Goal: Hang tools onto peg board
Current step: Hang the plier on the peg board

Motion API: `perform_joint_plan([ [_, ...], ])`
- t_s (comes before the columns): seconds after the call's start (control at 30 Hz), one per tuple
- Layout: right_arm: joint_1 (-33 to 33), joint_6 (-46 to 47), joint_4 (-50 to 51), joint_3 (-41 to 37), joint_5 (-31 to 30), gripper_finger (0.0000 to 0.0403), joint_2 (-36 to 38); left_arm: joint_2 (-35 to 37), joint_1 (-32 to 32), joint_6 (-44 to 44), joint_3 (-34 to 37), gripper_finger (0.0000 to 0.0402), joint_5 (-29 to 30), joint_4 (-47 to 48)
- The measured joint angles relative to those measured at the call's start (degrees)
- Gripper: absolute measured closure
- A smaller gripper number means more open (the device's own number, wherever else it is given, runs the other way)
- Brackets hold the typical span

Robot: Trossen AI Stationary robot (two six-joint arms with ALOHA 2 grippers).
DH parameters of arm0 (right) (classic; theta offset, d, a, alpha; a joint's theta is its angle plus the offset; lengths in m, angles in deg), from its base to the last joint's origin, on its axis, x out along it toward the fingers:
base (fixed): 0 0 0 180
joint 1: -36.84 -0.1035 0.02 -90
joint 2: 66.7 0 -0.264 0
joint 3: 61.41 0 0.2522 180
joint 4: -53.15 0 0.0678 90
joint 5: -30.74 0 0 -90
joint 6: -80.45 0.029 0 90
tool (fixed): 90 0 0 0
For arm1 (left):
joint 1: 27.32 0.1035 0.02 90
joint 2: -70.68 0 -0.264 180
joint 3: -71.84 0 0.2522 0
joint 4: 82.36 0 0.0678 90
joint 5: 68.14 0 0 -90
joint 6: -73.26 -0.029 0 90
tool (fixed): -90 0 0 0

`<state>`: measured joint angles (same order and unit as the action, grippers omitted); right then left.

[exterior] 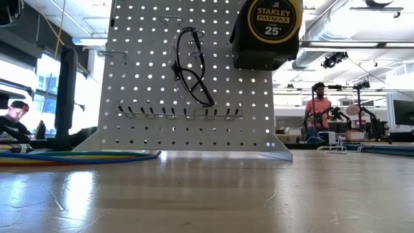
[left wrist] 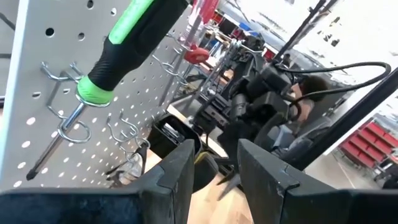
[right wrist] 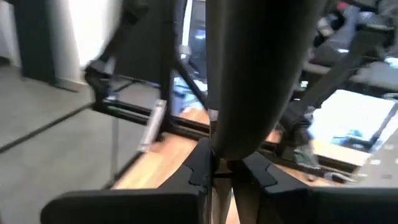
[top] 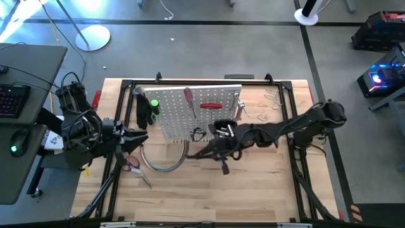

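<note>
Right gripper point(top: 223, 166) pinched shut on dark rounded thing, likely tool handle, near middle of table point(top: 253, 183), just in front of peg board point(top: 196, 107). Left gripper point(top: 140, 136) part open, holds nothing, near board's left edge. Handle looks hard, smooth, maybe slippery; grab mid-handle. Red scissors point(top: 134, 166) lie near table's left edge.

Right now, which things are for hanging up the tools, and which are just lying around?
For the job:
- peg board
- green screwdriver
- red screwdriver
- tape measure
- scissors
- clamps

Just lying about:
- cables
- keyboard
</note>
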<state>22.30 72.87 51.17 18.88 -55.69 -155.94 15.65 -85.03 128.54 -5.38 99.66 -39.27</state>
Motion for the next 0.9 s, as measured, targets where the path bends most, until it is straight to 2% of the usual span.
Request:
perform_joint_plan([
  [0.07, 0.5, -2.37, -1.42, 0.61, -0.68, 0.0379, -1.2, -0.02, 0.0, 0.64, 0.0, 0.0285, 0.02, 0.02],
  [0.2, 1.93, -7.82, -6.73, 3.1, -6.65, 0.0379, -3.94, -0.02, 0.0, 0.71, 0.0, 0.0285, -0.03, 0.36],
  [0.3, 2.59, -8.31, -8.13, 5.7, -14.86, 0.0379, -6.67, -0.04, 0.0, 0.62, 0.0, 0.0285, -0.65, 0.8],
  [0.37, 2.66, -11.09, -7.88, 7.93, -18.22, 0.0379, -9.03, -0.02, -0.02, 0.6, 0.0, 0.0285, -1.04, 1.36],
  [0.6, 2.67, -16.14, -2.4, 16.01, -25.14, 0.0379, -14.97, 0.22, -0.07, 0.63, 0.02, 0.0285, -4.57, 3.0],
  [0.73, 1.73, -16.75, 4.31, 19.37, -27.12, 0.0379, -15.11, 0.24, -0.15, 0.52, 0.02, 0.0285, -8.37, 3.26],
  [0.9, -1.94, -17.4, 10.51, 23.6, -29.9, 0.0379, -15.03, 0.28, -0.15, 0.09, 0.04, 0.0285, -10.13, 4.99],
])
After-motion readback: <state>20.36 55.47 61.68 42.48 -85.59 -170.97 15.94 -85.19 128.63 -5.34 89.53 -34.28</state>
